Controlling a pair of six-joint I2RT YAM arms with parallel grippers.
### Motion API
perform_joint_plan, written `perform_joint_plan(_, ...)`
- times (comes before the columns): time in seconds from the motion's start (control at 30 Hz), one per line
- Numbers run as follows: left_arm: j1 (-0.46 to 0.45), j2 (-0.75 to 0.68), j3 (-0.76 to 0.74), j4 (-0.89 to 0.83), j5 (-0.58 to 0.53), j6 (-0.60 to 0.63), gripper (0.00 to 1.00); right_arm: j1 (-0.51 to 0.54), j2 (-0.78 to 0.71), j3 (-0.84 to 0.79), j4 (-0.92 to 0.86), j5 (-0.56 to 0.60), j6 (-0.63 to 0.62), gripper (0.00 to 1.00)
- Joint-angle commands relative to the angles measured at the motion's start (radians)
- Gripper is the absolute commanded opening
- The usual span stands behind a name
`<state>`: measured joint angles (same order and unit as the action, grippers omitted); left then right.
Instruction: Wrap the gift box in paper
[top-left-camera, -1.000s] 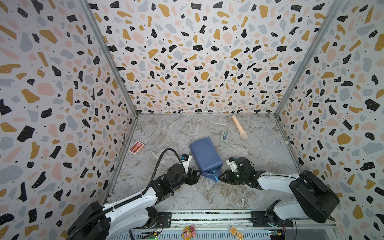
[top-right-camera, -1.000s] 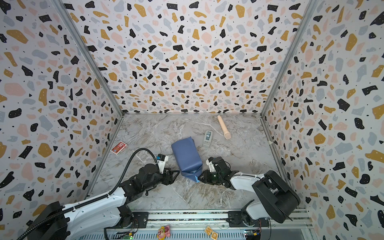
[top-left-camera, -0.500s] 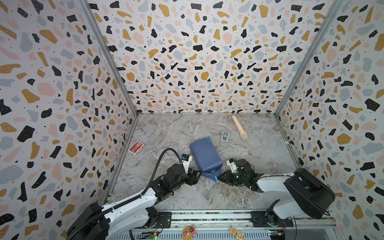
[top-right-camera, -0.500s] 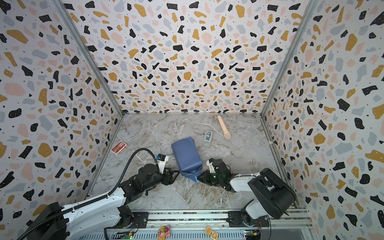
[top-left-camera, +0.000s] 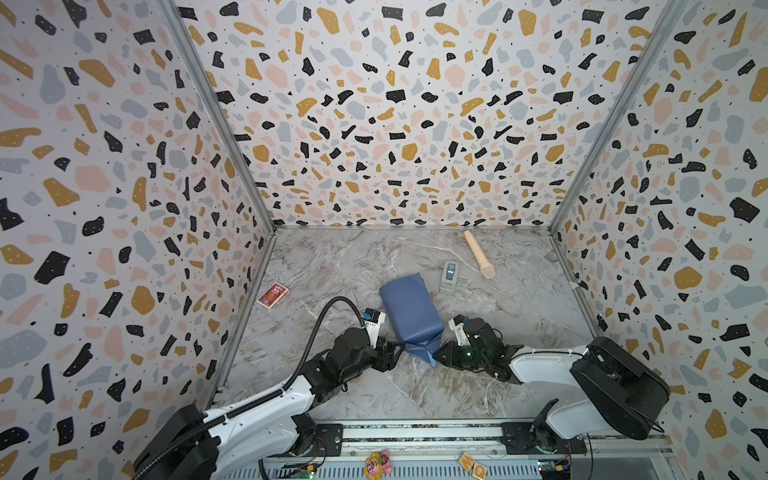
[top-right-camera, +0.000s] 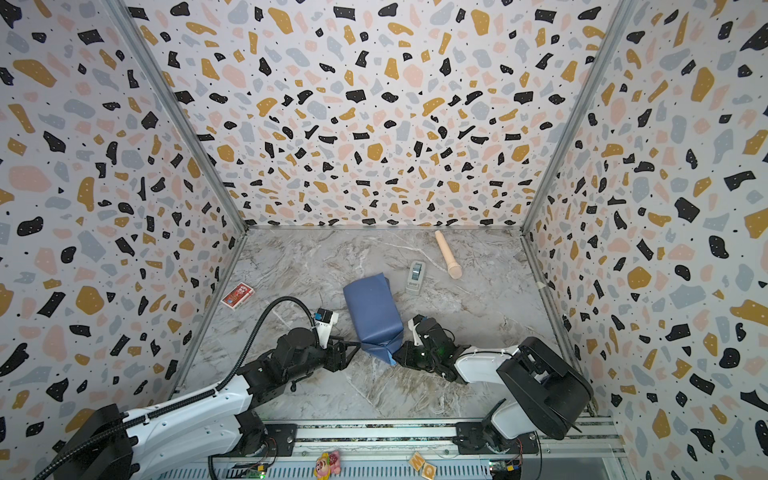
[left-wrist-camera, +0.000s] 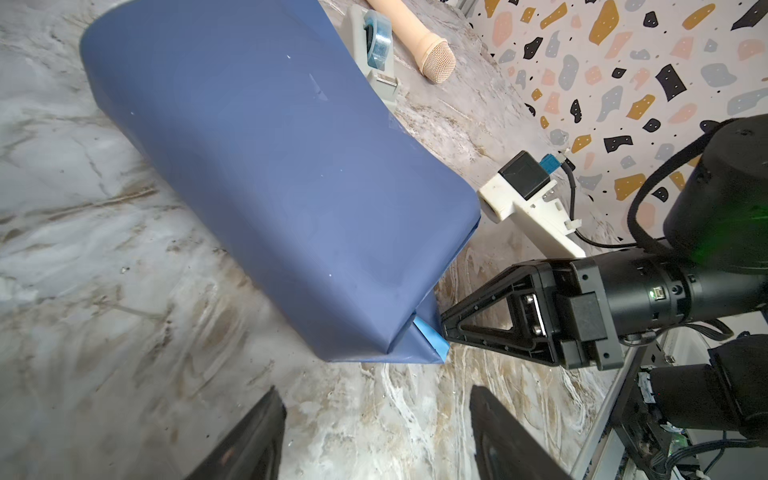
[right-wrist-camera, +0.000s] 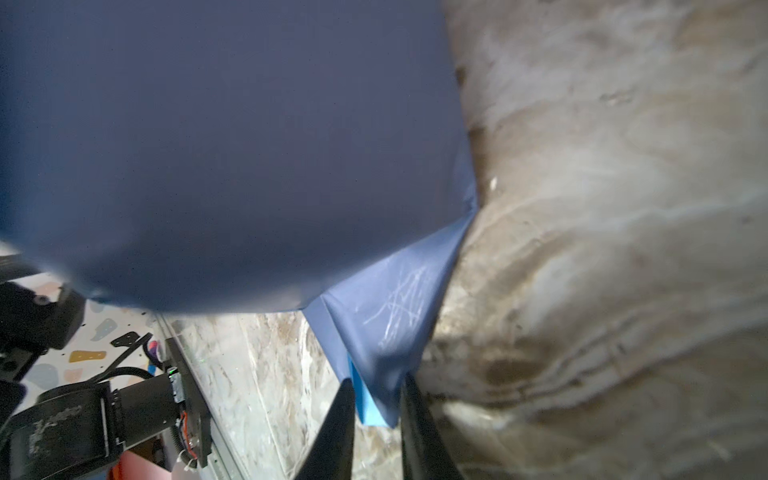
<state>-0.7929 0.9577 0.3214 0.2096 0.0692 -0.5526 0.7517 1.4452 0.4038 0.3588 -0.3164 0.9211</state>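
Observation:
The paper (top-left-camera: 409, 316) (top-right-camera: 374, 311), its dull dark-blue face outward, is folded into a bundle on the marble floor. The gift box is hidden inside it. At the bundle's near end a triangular flap (right-wrist-camera: 382, 332) sticks out, with the light blue face showing at its tip. My right gripper (top-left-camera: 436, 357) (right-wrist-camera: 376, 382) is shut on that flap tip, one finger on each side. My left gripper (top-left-camera: 397, 351) (left-wrist-camera: 376, 399) stands open just short of the bundle's near left corner, with only bare floor between its fingers.
A red card pack (top-left-camera: 272, 296) lies near the left wall. A grey tape dispenser (top-left-camera: 449, 276) sits just behind the bundle on its right side, and a beige microphone-shaped stick (top-left-camera: 478, 253) lies beyond it. The arms' mounting rail (top-left-camera: 415, 432) runs along the front edge.
The right gripper's jaws have narrowed onto the flap tip, and the right arm's rear housing has shifted slightly. The left arm and the bundle have not moved.

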Motion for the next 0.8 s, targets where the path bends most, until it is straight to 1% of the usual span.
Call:
perform_joint_plan(0.0,-0.003,-0.014,-0.011,0.034,0.009,0.014,0.71,0.026,0.003,0.02,-0.171,0.139,-0.044,0.22)
perform_joint_plan(0.3,-0.002,-0.016,-0.015,0.071,0.017,0.008,0.71,0.102,0.002,0.067,-0.271,0.29,-0.068,0.23)
perform_joint_plan(0.53,-0.003,-0.015,-0.02,0.076,0.018,0.008,0.71,0.177,0.009,0.12,-0.359,0.412,-0.094,0.25)
perform_joint_plan(0.77,-0.003,-0.015,-0.028,0.089,0.024,0.001,0.71,0.224,0.054,0.142,-0.383,0.48,-0.111,0.26)
